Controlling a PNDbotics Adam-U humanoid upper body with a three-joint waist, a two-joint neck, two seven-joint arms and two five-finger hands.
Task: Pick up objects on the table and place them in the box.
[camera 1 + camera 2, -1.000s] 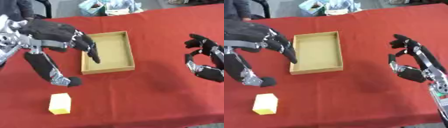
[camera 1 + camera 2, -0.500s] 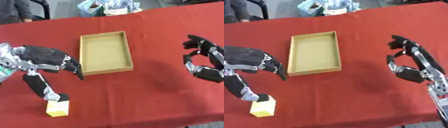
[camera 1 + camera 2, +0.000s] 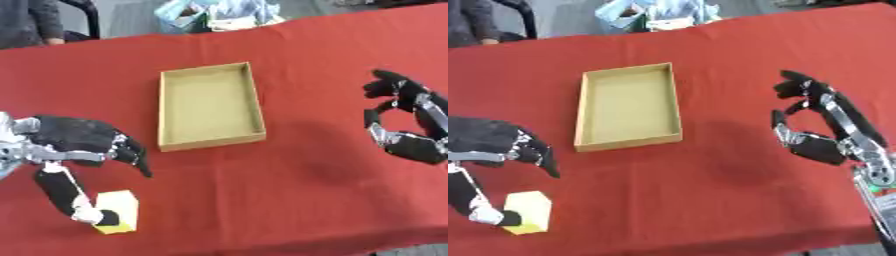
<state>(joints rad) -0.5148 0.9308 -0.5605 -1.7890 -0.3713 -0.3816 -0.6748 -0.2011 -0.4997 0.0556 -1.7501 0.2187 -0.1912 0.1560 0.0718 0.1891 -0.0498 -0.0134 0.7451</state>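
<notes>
The yellow block stands on the red table near the front-left corner, well apart from the box. Its long axis runs roughly toward and away from the robot, tilted a little to the right at the far end. The box lies empty at mid-table, its long axis also running front to back, leaning slightly left at the far end.

The left hand is spread over the block: the thumb tip is in front of the block's near side, while the fingers hang curved above and behind it, not closed on anything. A second ago this hand was up at the box's near-left corner; it has since dropped down to the block. The right hand hovers at the right, fingers loosely curled, holding nothing, and has not moved.
</notes>
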